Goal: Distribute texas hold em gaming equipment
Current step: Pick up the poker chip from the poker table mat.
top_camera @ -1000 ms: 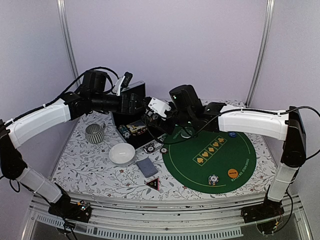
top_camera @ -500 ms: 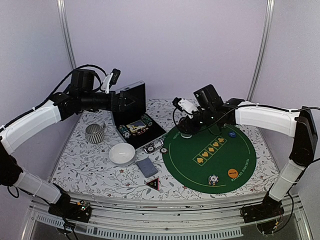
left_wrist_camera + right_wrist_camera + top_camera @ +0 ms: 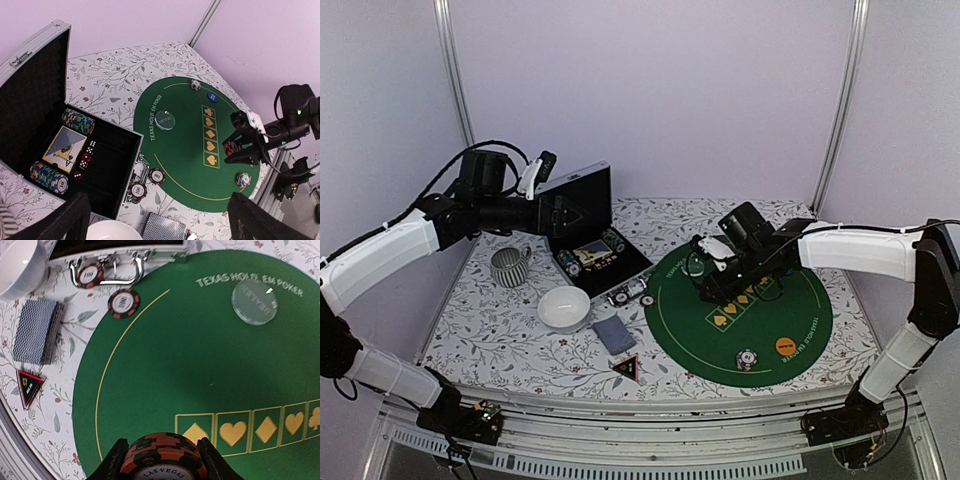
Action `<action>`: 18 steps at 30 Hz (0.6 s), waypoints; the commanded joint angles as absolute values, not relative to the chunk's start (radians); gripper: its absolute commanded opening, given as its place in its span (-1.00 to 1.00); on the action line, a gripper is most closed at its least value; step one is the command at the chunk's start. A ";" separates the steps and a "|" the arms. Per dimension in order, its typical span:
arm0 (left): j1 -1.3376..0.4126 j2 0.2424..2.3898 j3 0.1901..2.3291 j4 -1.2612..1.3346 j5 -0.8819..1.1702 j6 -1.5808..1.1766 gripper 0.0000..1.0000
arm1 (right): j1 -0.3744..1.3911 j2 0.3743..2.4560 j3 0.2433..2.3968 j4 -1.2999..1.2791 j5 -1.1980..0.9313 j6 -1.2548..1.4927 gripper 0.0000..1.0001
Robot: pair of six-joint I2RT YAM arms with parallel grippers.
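Orange-and-black stripe-edged poker chips (image 3: 162, 456), a short stack, sit clenched in my right gripper (image 3: 712, 278) above the round green felt mat (image 3: 165, 355), presumably for setting down there, while my left gripper (image 3: 568, 213) hangs spread wide, empty, by the open black-lined case (image 3: 107, 165).

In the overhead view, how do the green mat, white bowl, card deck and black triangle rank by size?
Largest to smallest:
green mat
white bowl
card deck
black triangle
The bowl clearly beats the deck.
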State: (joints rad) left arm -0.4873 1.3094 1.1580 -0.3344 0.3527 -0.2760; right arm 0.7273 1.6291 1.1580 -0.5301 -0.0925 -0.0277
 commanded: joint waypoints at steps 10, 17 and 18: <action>-0.475 1.269 1.131 -0.344 0.353 -0.265 0.96 | 0.937 1.643 1.064 -0.507 -0.115 0.143 -0.97; -0.477 1.257 1.124 -0.344 0.353 -0.268 0.96 | 0.950 1.611 1.013 -0.504 -0.129 0.192 -0.97; -0.476 1.254 1.122 -0.344 0.353 -0.268 0.96 | 0.953 1.611 1.006 -0.502 -0.125 0.199 -0.97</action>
